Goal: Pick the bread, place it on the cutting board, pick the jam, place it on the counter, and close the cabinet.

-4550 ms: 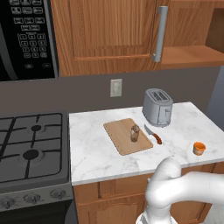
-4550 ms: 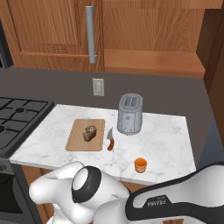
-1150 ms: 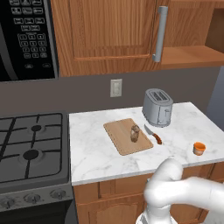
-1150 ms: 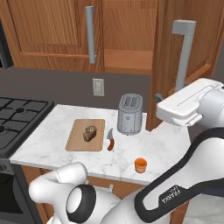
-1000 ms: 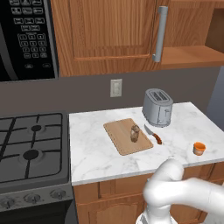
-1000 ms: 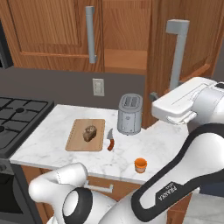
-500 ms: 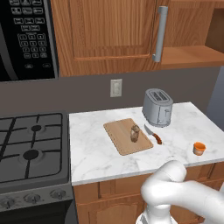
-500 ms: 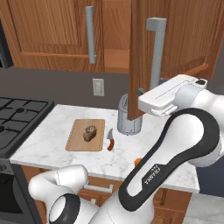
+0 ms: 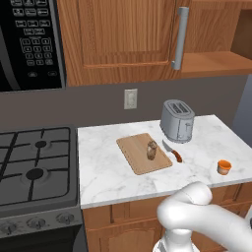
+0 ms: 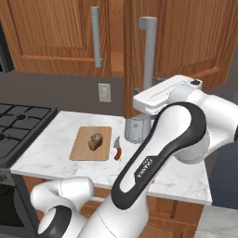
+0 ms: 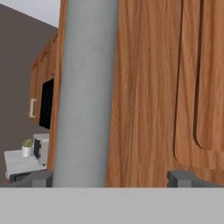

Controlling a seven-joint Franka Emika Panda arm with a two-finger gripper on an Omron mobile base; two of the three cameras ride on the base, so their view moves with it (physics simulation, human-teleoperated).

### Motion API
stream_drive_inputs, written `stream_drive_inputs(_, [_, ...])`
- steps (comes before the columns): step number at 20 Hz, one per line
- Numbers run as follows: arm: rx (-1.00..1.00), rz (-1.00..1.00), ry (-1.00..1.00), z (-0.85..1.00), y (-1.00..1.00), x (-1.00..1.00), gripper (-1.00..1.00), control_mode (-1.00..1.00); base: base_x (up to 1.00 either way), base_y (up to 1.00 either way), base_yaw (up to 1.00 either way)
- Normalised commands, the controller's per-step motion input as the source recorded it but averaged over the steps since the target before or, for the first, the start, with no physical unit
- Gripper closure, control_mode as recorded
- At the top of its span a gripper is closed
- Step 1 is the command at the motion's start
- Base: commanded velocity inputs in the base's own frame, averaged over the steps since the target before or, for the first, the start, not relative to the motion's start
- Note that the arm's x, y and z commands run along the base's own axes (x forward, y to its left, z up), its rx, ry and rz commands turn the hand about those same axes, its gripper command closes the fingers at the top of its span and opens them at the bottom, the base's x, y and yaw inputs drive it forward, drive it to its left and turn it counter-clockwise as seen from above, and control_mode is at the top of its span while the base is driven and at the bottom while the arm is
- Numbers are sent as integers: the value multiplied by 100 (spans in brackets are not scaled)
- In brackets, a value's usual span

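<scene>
the dark speckled bread [image 9: 151, 149] sits on the tan cutting board [image 9: 143, 153]; the orange jam [image 9: 224, 167] stands on the marble counter [image 9: 108, 170]; the brown cabinet [image 10: 179, 42] door hangs partly open.

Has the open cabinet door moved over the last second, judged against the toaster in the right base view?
Yes. The cabinet door has swung left toward closing; its handle now stands above the toaster.
</scene>
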Motion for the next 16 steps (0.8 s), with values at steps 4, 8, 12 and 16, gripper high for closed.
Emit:
stream_drive_inputs(4, [0, 0, 0, 0, 27, 31, -100, -100, 0, 0, 0])
stream_drive_inputs(8, [0, -2, 0, 0, 23, 35, -100, -100, 0, 0, 0])
stream_drive_inputs(12, [0, -5, 0, 0, 22, 36, -100, -100, 0, 0, 0])
stream_drive_inputs(16, [0, -6, 0, 0, 21, 36, -100, -100, 0, 0, 0])
